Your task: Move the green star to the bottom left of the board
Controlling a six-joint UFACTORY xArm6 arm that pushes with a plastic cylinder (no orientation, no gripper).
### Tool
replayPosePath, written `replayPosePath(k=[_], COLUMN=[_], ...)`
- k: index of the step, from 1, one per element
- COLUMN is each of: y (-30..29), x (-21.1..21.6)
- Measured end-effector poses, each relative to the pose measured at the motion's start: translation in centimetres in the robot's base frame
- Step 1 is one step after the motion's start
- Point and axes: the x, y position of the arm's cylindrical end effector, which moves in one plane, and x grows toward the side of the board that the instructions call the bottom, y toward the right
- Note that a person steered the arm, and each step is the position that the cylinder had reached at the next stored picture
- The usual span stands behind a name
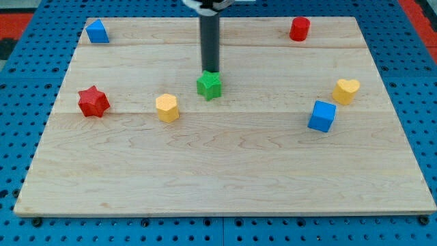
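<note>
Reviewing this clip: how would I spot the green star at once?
Start at the wooden board and find the dark rod coming down from the view's top. The green star sits just below my tip, near mid-board. It is the only green block.

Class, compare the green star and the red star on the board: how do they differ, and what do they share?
Colour: the green star is green, the red star red. 
Place: the green star sits near the board's middle, the red star near the view's left edge. 
Contact: my tip stands right at the green star's top side, far from the red star. 
Both are star-shaped blocks of similar size.
</note>
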Motion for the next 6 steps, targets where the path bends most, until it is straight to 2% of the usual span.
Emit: replayPosePath(k=[1,2,3,4,5,6], y=[0.0,4.3,1.1,-3.6,-1.6,0.8], x=[2.2,6.2,9.7,10.5,12.2,11.2])
